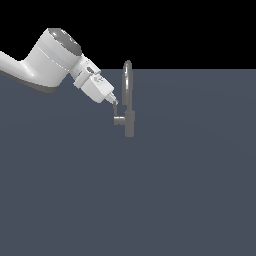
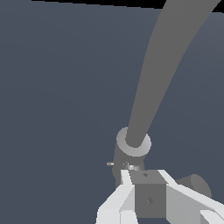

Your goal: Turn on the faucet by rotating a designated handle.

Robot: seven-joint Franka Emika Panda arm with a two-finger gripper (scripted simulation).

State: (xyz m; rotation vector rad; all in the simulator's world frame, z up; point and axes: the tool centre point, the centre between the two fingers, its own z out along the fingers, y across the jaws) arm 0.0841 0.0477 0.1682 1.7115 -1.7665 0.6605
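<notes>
The grey faucet (image 1: 130, 122) stands on the dark floor, its arched spout (image 1: 127, 80) rising above the short body. The handle (image 1: 118, 118) juts from the body toward the exterior view's left, with its slim bar pointing up. My gripper (image 1: 114, 102) comes in from the upper left and its tips are at the top of that bar. In the wrist view the grey block between my two white fingers (image 2: 124, 188) is part of my gripper, which does not grip the handle bar. The faucet body (image 2: 133, 144) and the spout (image 2: 162, 65) are just beyond the gripper (image 2: 146, 175).
The flat dark grey floor (image 1: 190, 190) stretches all around the faucet. The big white arm link (image 1: 50, 55) reaches in from the exterior view's upper left.
</notes>
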